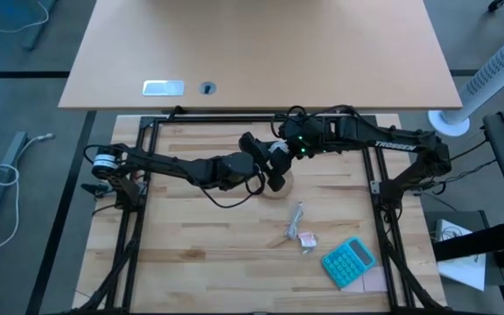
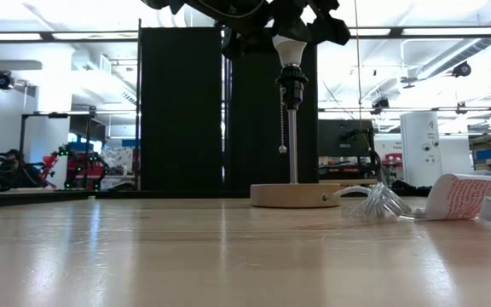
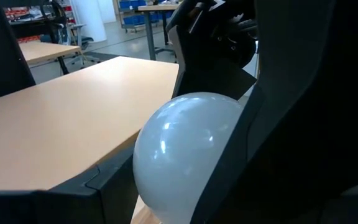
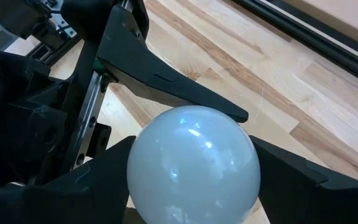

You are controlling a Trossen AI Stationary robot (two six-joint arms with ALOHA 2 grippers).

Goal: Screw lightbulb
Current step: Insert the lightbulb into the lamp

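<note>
A lamp stands at the table's middle: a tan wooden disc [image 2: 292, 196], a thin pole and a black socket [image 2: 292, 85] with a pull chain. The white lightbulb [image 4: 191, 162] sits upright on top, its neck [image 2: 288, 53] at the socket's mouth. My left gripper [image 1: 272, 171] reaches in from the table's left. My right gripper [image 1: 280, 150] comes from the far right. Both are closed on the bulb's globe [image 3: 179, 149], high above the disc. In the high view the grippers hide the bulb. My left gripper pinches the bulb's round globe [image 3: 229, 124] between its two fingers [image 3: 278, 143]. The fingers come nearly level from the table's left. The bulb stands upright, neck down in the socket. My right gripper pinches the globe's sides [image 4: 142, 168] between its two fingers [image 4: 309, 180]. It slants down from the far right. One finger of the left gripper lies on the globe just beyond.
A crumpled clear wrapper with cord [image 1: 296, 219] lies near the disc, with a small printed box [image 1: 306, 238] beside it and a teal calculator [image 1: 348, 261] toward the near right. The black frame rails [image 1: 379, 188] border the work area. A second tan table [image 1: 261, 52] stands beyond.
</note>
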